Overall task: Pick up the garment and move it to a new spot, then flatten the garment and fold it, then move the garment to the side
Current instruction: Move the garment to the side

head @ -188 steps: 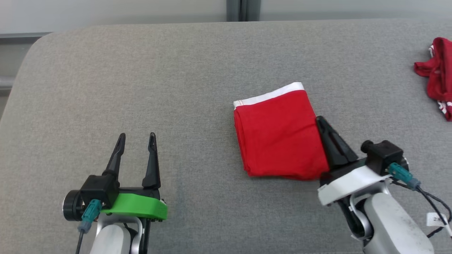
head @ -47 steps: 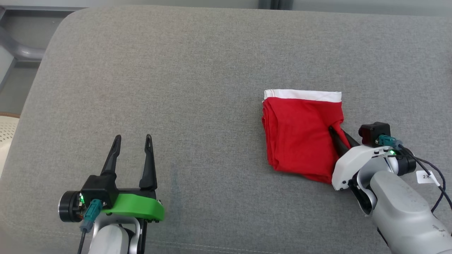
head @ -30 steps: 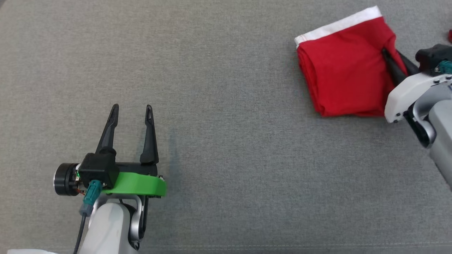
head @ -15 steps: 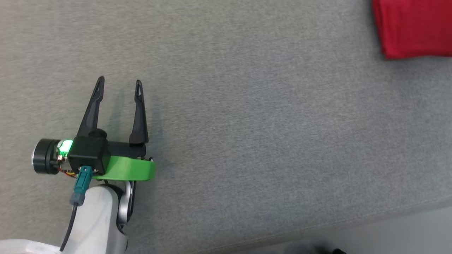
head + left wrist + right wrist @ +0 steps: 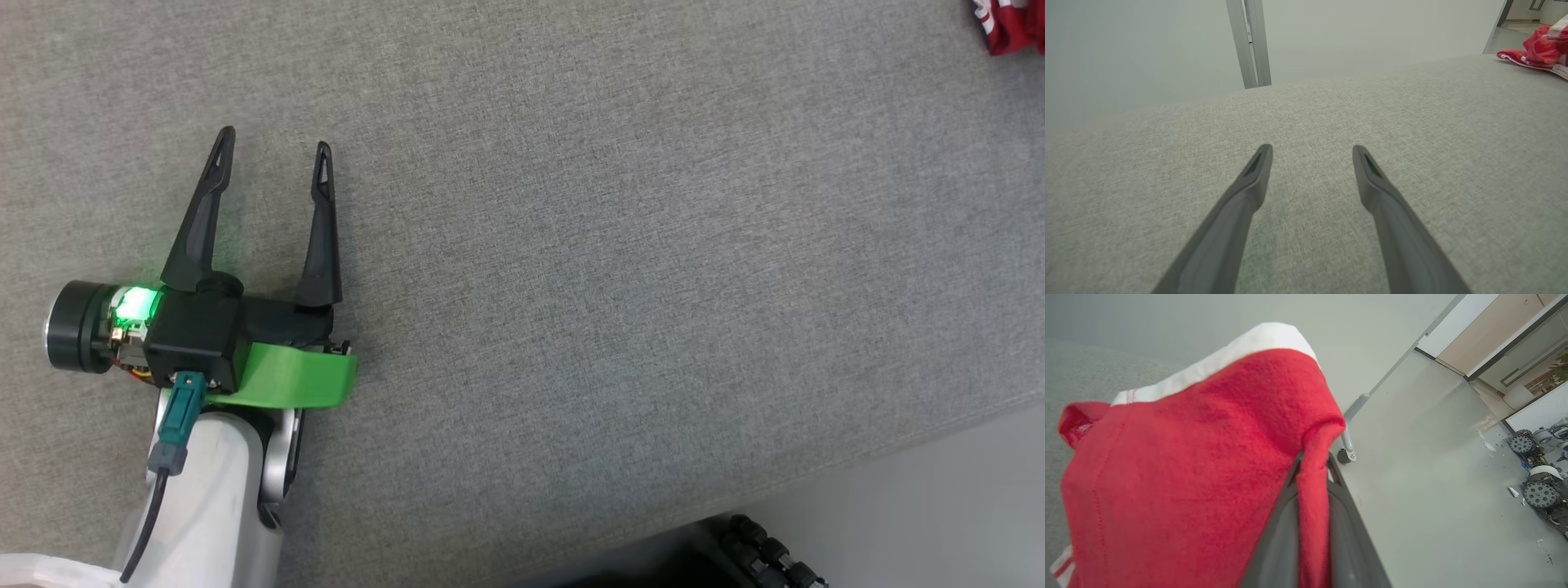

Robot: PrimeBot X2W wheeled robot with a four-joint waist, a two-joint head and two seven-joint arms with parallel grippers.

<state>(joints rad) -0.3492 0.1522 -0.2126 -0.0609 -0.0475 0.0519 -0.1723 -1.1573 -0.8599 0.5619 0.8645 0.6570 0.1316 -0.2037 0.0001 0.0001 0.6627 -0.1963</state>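
One thin pinch of the folded red garment (image 5: 1188, 457) is all my right tool (image 5: 1312, 461) clamps, aloft near the edge of the grey cushion (image 5: 612, 245), so its folds may spill open; my left tool (image 5: 273, 151) gapes empty.

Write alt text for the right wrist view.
A red garment with a white band is pinched at one edge by the right gripper. A grey cushion lies behind at left, a pale floor at right.
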